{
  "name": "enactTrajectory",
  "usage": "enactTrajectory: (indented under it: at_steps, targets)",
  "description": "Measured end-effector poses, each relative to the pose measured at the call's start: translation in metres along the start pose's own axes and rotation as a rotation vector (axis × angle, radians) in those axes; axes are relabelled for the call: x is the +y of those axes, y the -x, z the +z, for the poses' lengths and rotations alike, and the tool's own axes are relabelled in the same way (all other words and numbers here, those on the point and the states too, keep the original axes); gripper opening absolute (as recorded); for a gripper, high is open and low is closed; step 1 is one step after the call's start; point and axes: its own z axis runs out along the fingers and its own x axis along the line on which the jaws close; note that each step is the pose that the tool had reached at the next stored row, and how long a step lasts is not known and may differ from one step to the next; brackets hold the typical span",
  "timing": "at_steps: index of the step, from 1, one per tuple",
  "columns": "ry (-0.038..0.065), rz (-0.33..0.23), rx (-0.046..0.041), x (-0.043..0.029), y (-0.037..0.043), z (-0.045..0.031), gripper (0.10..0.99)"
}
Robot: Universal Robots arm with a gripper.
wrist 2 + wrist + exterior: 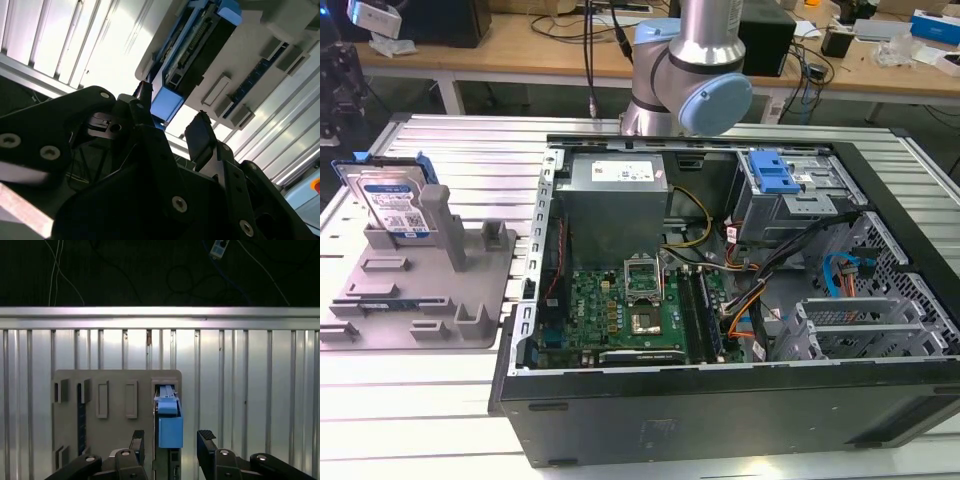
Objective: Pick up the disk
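Disk [395, 205]: 1, upright in grey holder [415, 310]. Gripper [171, 441]: 1, released, fingers spread, disk's blue edge framed between them, no contact.

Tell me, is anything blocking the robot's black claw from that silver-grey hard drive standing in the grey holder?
Nothing visible. In the first wrist view the open black gripper lines up with the silver-grey metal disk with blue rails, upright in its grey plastic slotted holder tray; only air lies between.

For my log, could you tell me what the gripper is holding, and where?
Nothing; the open gripper hangs clear of the disk in its holder.
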Motion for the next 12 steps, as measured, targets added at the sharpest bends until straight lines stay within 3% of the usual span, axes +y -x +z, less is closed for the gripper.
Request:
enactTrajectory:
  at_steps: [12]
  targets:
    - [0.0, 0.0, 0.0009, 0.0009, 0.0004, 0.0166, 0.541]
